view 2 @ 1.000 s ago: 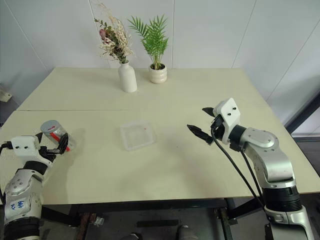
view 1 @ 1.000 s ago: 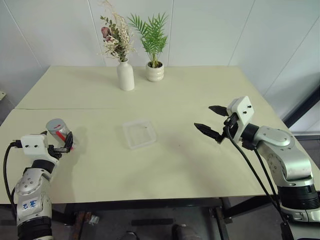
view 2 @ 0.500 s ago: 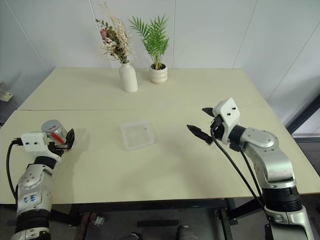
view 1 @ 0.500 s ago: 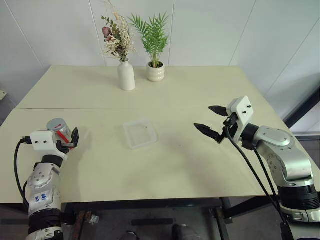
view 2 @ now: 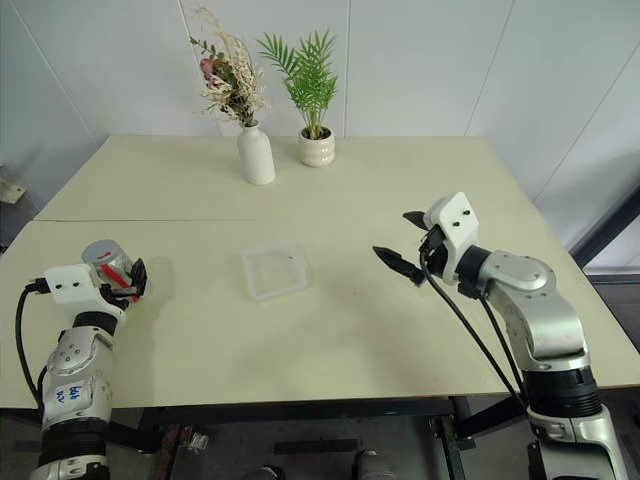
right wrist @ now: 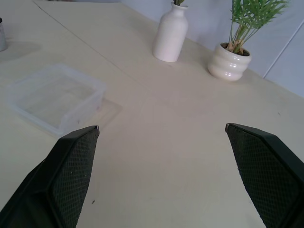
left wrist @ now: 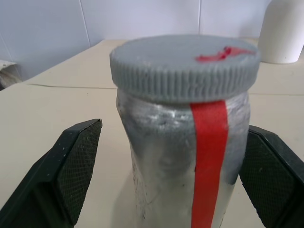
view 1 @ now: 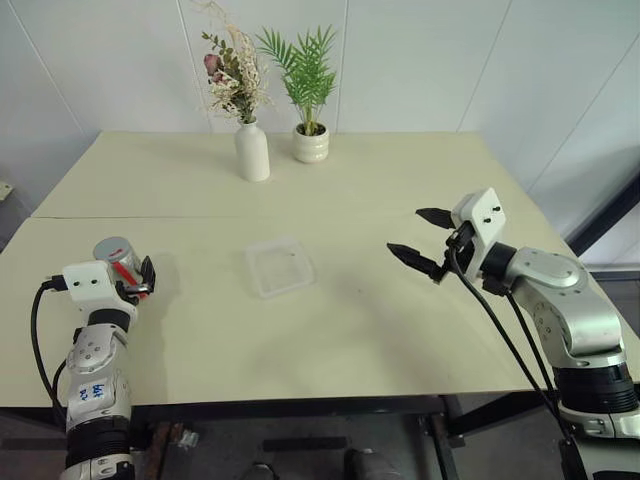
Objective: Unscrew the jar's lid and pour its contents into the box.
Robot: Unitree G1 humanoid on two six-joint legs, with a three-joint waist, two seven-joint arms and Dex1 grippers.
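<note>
The jar [left wrist: 183,142] stands upright on the desk [view 1: 330,330], near the left edge, with its grey lid [left wrist: 185,59] screwed on. A red stripe runs down its side. The left hand [view 1: 135,283] is wide open around the jar, one finger on each side, and I can't tell if they touch it. The right hand [view 1: 428,240] is wide open too and holds nothing. It hangs over the desk, well apart from the jar. The box [view 1: 279,266] sits in the middle of the desk, between the two hands.

I think the step now is to grab the jar. The left hand should squeeze the body below the lid, so the lid stays free to turn. It should hold tight, or the jar may spin when the right hand twists the lid. Keep the jar upright so nothing spills until it is over the box
</note>
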